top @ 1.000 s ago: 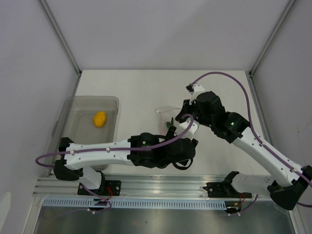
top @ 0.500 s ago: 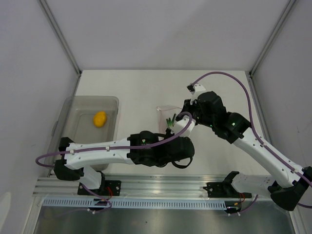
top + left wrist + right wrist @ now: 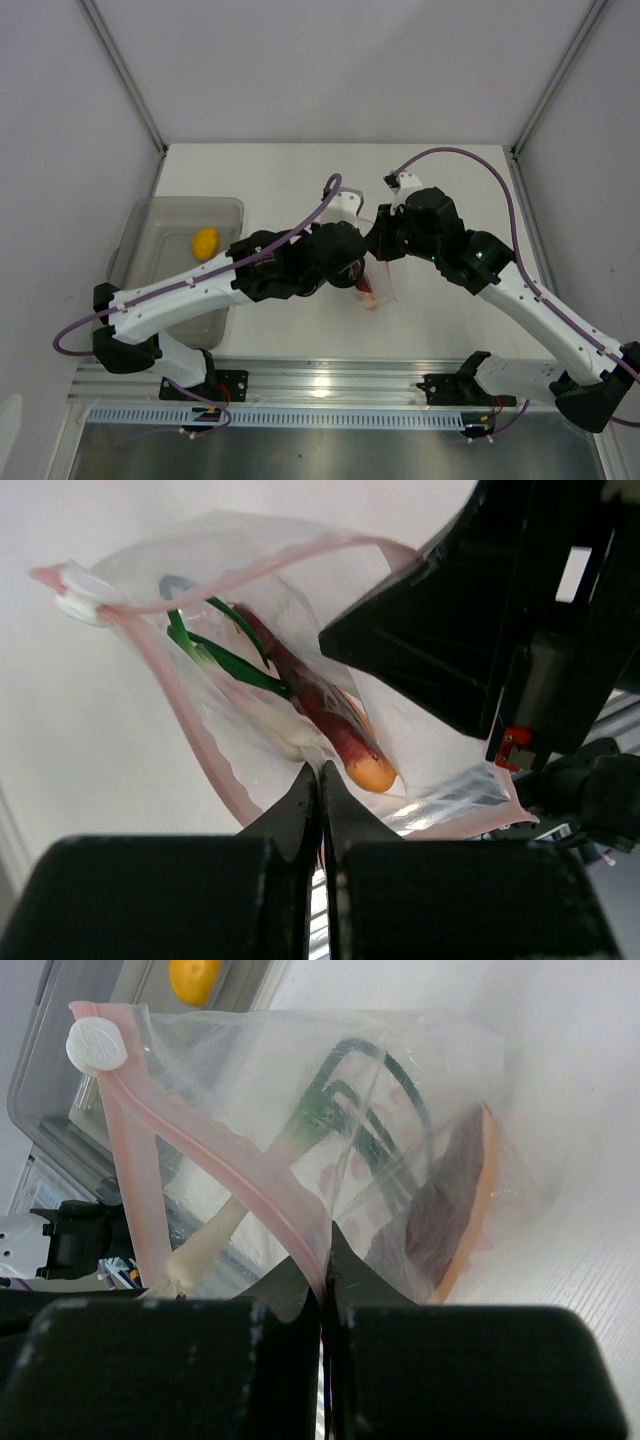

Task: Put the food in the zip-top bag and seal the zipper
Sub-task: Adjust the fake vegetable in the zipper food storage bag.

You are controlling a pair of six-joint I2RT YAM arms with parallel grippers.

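Inside the zip-top bag (image 3: 262,572) lie green stems (image 3: 226,656).

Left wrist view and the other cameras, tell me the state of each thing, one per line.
zip-top bag: mouth open, gripped by the right hand
zipper: unsealed
dark red-orange piece: inside the bag
green stems: inside the bag
yellow fruit: in the grey bin, not bagged
left hand: shut on the white end of the green stems
right hand: shut on the bag's rim
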